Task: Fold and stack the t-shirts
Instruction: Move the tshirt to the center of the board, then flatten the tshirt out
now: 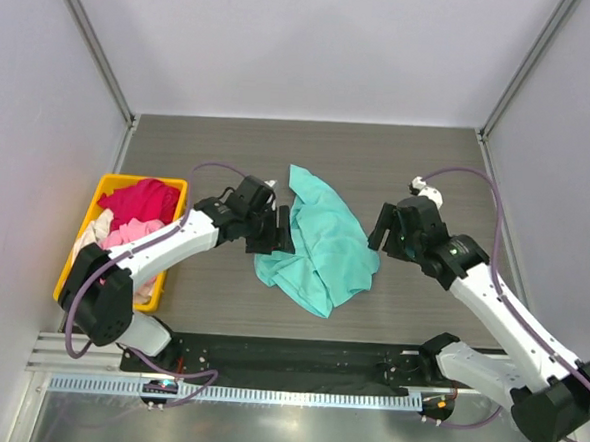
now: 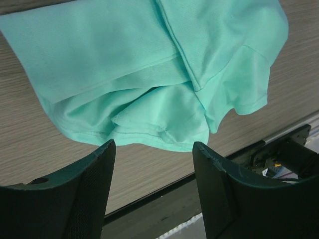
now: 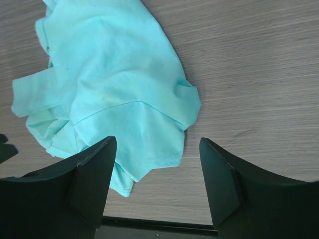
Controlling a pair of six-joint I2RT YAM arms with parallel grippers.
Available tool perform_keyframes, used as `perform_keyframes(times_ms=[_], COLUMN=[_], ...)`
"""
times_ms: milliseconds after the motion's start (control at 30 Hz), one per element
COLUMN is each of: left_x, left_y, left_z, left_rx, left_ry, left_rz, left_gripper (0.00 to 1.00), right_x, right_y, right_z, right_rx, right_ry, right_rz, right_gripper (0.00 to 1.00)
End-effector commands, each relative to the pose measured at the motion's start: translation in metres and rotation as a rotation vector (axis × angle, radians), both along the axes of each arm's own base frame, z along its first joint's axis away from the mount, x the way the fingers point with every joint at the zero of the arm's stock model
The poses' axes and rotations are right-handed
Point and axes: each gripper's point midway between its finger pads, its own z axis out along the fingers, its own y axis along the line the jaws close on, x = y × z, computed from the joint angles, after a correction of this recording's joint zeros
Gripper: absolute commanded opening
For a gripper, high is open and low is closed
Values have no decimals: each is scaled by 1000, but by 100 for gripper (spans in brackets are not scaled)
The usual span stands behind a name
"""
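1. Holding both tools parted and empty: my left tool (image 1: 272,230) sits just beside the left edge of the teal t-shirt (image 1: 318,248), and my right tool (image 1: 392,233) sits near its right edge.
2. Teal t-shirt: crumpled and partly doubled over itself, lying mid-table (image 1: 209,146); not yet flat.
3. Yellow bin (image 1: 117,180), at left: magenta-red t-shirt (image 1: 141,200), light pink t-shirt (image 1: 129,233) and whitish t-shirt (image 1: 96,227) heaped inside, unfolded.
4. Step, as I judge it: spreading the first shirt before folding; nothing is stacked.
5. Next move, likely: each tool pinches a hem or shoulder edge, one layer only, then both draw apart to flatten the cloth.
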Motion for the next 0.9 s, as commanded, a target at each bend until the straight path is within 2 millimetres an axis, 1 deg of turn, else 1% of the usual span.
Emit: perform_keyframes(times_ms=[0,100,133,167,200,233,267,300,333,367,433,467,533,567,633,667,700,733,767,800,833,867], left_x=[7,3,4,2,-2,-4,-11,-13,-21,-23,-34,-36,-40,-43,-41,-41,-39,-35,-33,-32,-30,-29], left_y=[12,19,21,21,20,16,10,6,6,6,5,5,1,2,0,2,2,6,8,10,11,11], left_z=[9,-3,-4,-5,-11,-9,-8,-8,-13,-14,-24,-26,-33,-42,-46,-51,-55,-60,-64,-70,-72,-74], left_rx=[43,64,68,55,36,6,-39,-59,-56,-53,-39,-38,-47,-36,-43,-32,-24,2,18,40,52,55], left_ry=[-61,-44,-49,-39,-32,-32,-4,-6,8,10,25,28,38,55,56,59,58,45,42,51,48,52], left_rz=[11,40,58,71,74,70,56,45,35,38,30,31,36,40,48,56,61,79,89,98,105,112], left_gripper=[65,64,64,64,64,64,64,63,63,63,64,64,65,65,65,65,64,63,62,61,60,59], right_x=[21,29,31,30,29,25,18,15,10,1,-6,-14,-17,-22,-21,-23,-21,-21,-25,-20,-21,-25], right_y=[14,20,21,22,24,26,23,22,22,20,20,16,15,13,18,18,22,23,22,25,28,28], right_z=[-10,-22,-31,-37,-43,-49,-61,-68,-73,-85,-93,-101,-105,-112,-111,-114,-113,-114,-120,-119,-121,-128], right_rx=[15,11,1,5,26,46,45,58,86,92,128,132,153,154,195,205,229,239,240,265,282,287], right_ry=[17,51,78,94,116,139,171,190,210,241,262,274,268,277,254,257,243,241,250,227,233,243], right_rz=[-8,-24,-32,-36,-63,-71,-91,-117,-153,-171,-208,-217,-235,-236,-228,-229,-222,-222,-226,-228,-219,-214], right_gripper=[73,69,68,67,66,65,65,65,65,65,65,64,64,64,64,64,64,64,64,63,63,62])
